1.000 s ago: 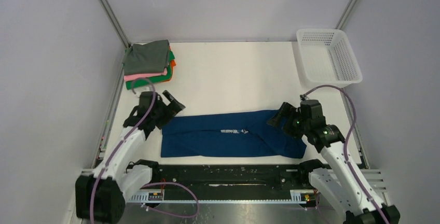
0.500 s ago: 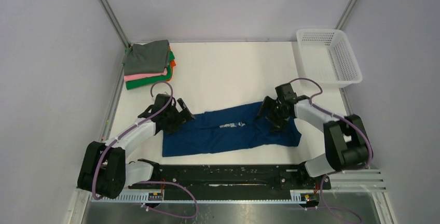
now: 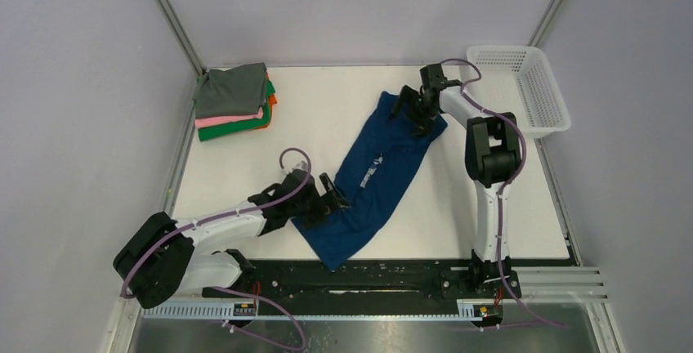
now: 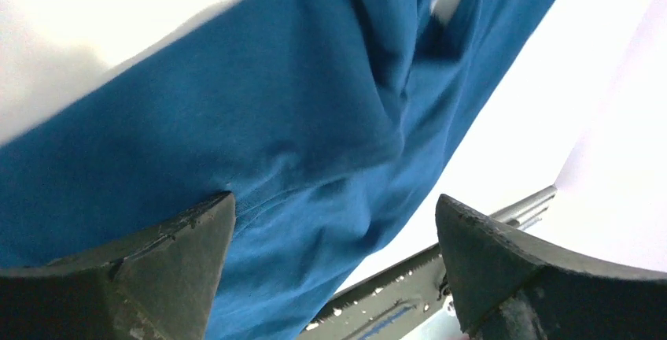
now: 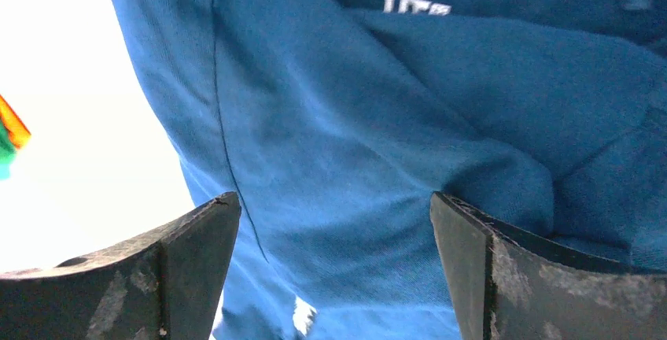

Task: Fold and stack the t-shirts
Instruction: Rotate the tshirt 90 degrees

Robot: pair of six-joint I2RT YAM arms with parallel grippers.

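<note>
Where the blue shirt lies slantwise, both arms reach in

Though grey walls (image 3: 73,140) close in the white table (image 3: 327,108), a stack of folded shirts (image 3: 234,101) sits in its far left corner. Next, the left gripper (image 3: 333,194), jaws spread wide, hangs over the blue shirt (image 3: 376,173) by its near end. The right gripper (image 3: 411,112), equally wide, is over the far end. A white basket (image 3: 546,91) stands far right.

White arms (image 3: 221,222); black joints (image 3: 490,147); purple cables (image 3: 295,154)
</note>
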